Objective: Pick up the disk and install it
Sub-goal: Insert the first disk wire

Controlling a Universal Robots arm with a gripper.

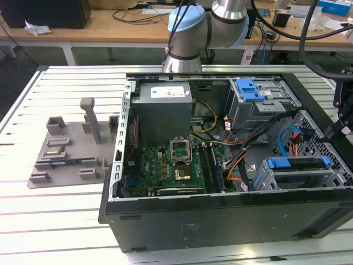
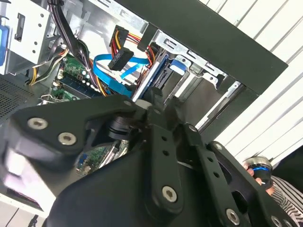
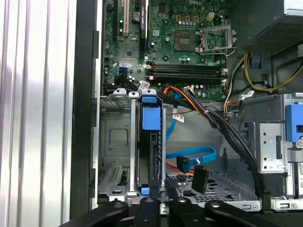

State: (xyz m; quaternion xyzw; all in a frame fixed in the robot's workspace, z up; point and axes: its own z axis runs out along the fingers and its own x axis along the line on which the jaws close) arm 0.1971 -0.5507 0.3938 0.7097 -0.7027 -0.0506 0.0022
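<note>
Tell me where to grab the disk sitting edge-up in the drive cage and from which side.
Judging by its pose, grip the disk across its exposed upper edge, coming straight down through the case's open side. It stands on edge in the cage, flat faces walled in, so only that narrow blue-framed edge is reachable.

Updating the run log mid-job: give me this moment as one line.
stage: install | disk: on edge in drive cage slot | pincer: above case's edge, clear of disk | loose blue cable beside cage
</note>
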